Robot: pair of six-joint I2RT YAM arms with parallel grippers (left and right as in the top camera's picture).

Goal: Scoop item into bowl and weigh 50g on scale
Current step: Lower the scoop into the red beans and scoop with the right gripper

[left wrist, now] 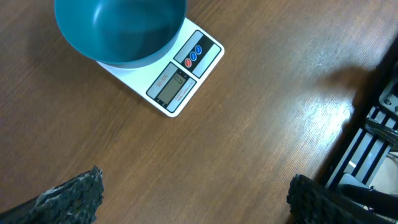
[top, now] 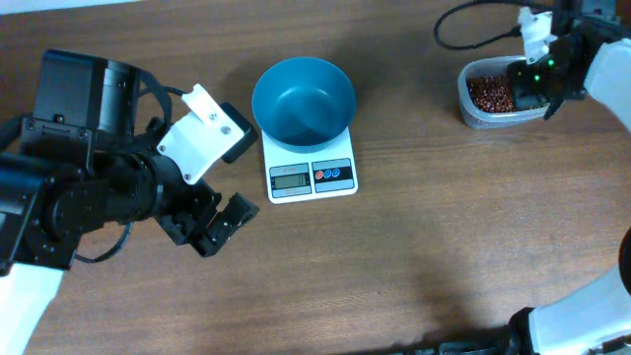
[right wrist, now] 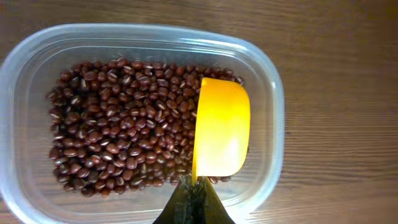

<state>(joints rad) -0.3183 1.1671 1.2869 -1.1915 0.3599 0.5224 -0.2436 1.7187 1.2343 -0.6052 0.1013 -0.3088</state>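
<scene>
My right claw [right wrist: 194, 200] grips the yellow scoop [right wrist: 221, 127] in the red beans [right wrist: 118, 134], tub [right wrist: 268, 81] at two o'clock. Tilting it en route to the blue bowl [top: 303, 99] on the scale [top: 312, 176] at twelve would scatter beans across the counter [top: 444, 247]. Left claw [top: 219, 223] hangs released

Three downward views.
Overhead covers all; left wrist shares the scale [top: 312, 177]; right wrist hangs close over the tub [right wrist: 268, 124].

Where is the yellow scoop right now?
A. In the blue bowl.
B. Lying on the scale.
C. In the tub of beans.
C: the yellow scoop is down among the beans inside the clear tub; the blue bowl is empty.
</scene>
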